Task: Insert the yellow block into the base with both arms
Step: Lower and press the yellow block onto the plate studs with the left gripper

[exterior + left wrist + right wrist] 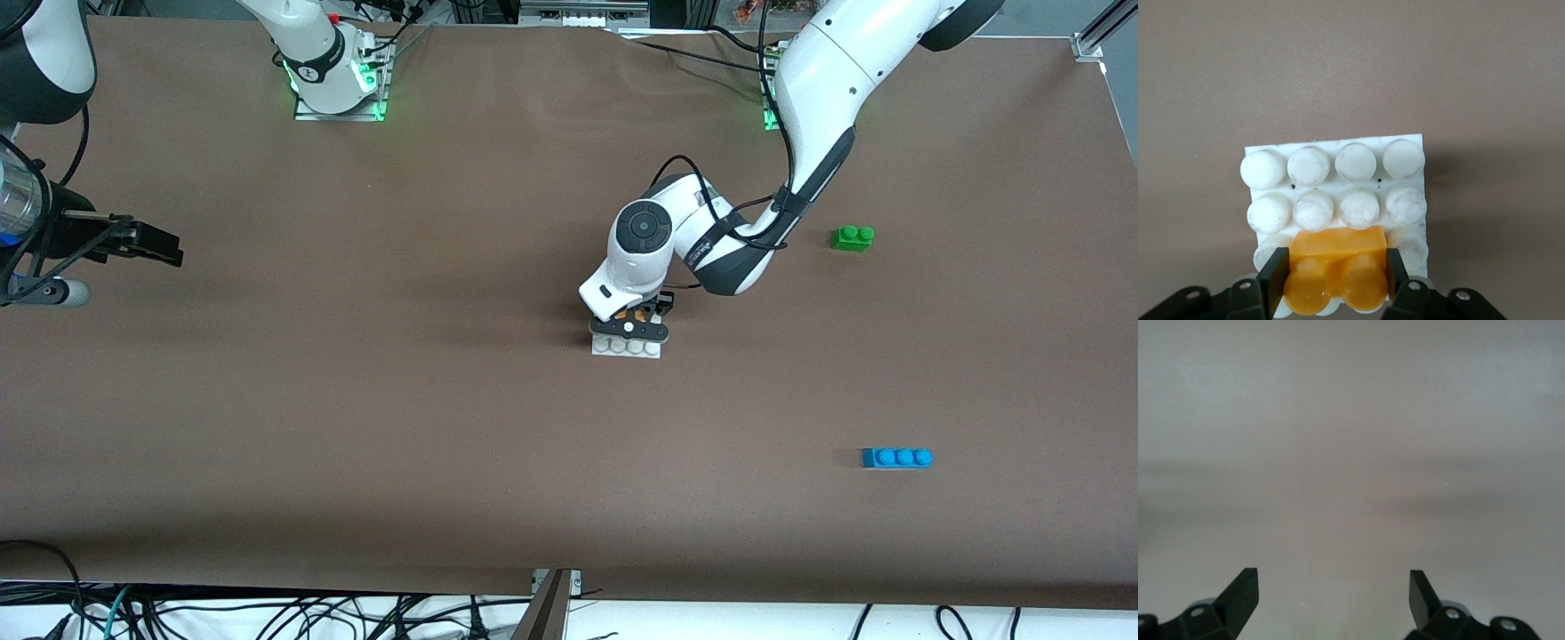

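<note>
Landmark: flat white square plastic base plate with a 4x4 grid of round studs (628, 347), flat on the brown table (400, 400), roughly mid-table.

Small orange-yellow plastic block with two round studs (1336, 272): on the base plate, over the second stud row in from the plate edge farthest from the front camera; upright, studs up. Whether fully pressed down: cannot tell. In the front view, only slivers of orange visible under the gripper.

Left gripper (1335, 280): directly over the base plate, at that same row. Black fingers (1274, 279) clamped on the orange-yellow block, one pad flat against each short end. Left arm (818, 89) reaching from its base down to the plate, wrist bent over it.

Right gripper (1334, 592): well apart from the base plate, toward the right arm's end of the table, above bare tabletop. Fingers (1241, 592) spread wide, holding nothing. Right arm waiting.

Green two-stud plastic brick (852, 237): on the table, farther from the front camera than the base plate, toward the left arm's end.

Blue three-stud plastic brick (897, 458): on the table, nearer to the front camera than the base plate, toward the left arm's end. Both well apart from the plate.
</note>
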{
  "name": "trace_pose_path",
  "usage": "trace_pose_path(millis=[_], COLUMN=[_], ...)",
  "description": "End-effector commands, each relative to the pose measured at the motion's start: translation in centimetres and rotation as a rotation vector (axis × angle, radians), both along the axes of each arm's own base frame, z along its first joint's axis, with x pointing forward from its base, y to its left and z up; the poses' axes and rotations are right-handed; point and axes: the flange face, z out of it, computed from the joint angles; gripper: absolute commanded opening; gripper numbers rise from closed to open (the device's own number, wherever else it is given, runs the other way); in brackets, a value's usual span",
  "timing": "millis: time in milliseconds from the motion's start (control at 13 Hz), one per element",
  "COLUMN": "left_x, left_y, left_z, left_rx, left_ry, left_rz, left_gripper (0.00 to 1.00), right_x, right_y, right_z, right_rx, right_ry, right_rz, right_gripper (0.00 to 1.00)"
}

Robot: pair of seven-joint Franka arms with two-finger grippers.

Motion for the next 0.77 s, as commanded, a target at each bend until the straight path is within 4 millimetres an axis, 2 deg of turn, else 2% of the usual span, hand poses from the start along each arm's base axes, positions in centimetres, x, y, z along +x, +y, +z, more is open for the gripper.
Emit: trace_pose_path(millis=[0, 154, 308, 692], left_x=[0.2, 0.9, 1.3, 3.7], left_y=[-0.5, -0.1, 0.5, 2.4], left_z=[0.5, 2.3, 5.4, 17.1], left_rx=[0.019, 0.01, 0.043, 0.144], left_ry=[-0.028, -0.048, -0.057, -0.087], left_rz=[0.009, 0.024, 0.035, 0.093], left_gripper=[1.0, 1.0, 1.0, 1.0], right_x=[-0.4, -0.8, -1.4, -1.5], right_y=[-0.1, -0.2, -0.6, -0.4], right_z=[0.5, 1.5, 2.4, 2.8], right_rx=[0.014, 0.015, 0.016, 0.024], right_ry=[-0.006, -0.018, -0.017, -0.027], right_rz=[0.004, 0.003, -0.005, -0.006], right_gripper=[1.0, 1.0, 1.0, 1.0])
